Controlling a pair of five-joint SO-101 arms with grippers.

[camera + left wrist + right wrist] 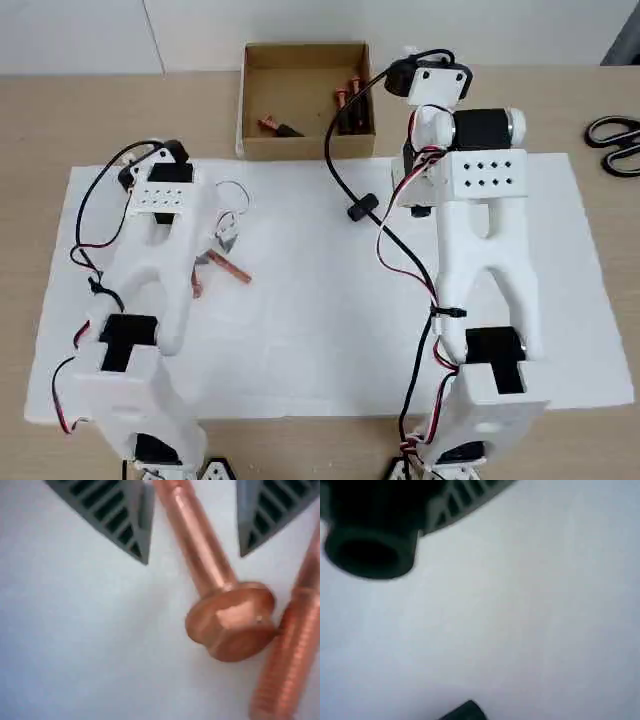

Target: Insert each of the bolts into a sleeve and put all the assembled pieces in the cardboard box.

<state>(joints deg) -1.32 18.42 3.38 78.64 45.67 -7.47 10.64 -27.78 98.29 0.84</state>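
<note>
Left gripper (194, 557) open around a bolt (210, 580), right gripper (418, 200) holding a sleeve (370, 555)

The bolt is shiny copper with a wide head and lies flat on the white sheet (300, 330); the jaws sit one on each side of its stem, not squeezing. A second bolt (292, 645) touches its head. The right jaws are closed on the black sleeve, up off the sheet. The sheet covers a tan table (40, 120). The box (305, 150) sits at the sheet's far edge with pieces (350, 105) inside. Scissors (615, 140) lie far right. A wide stretch of sheet lies between the arms
</note>
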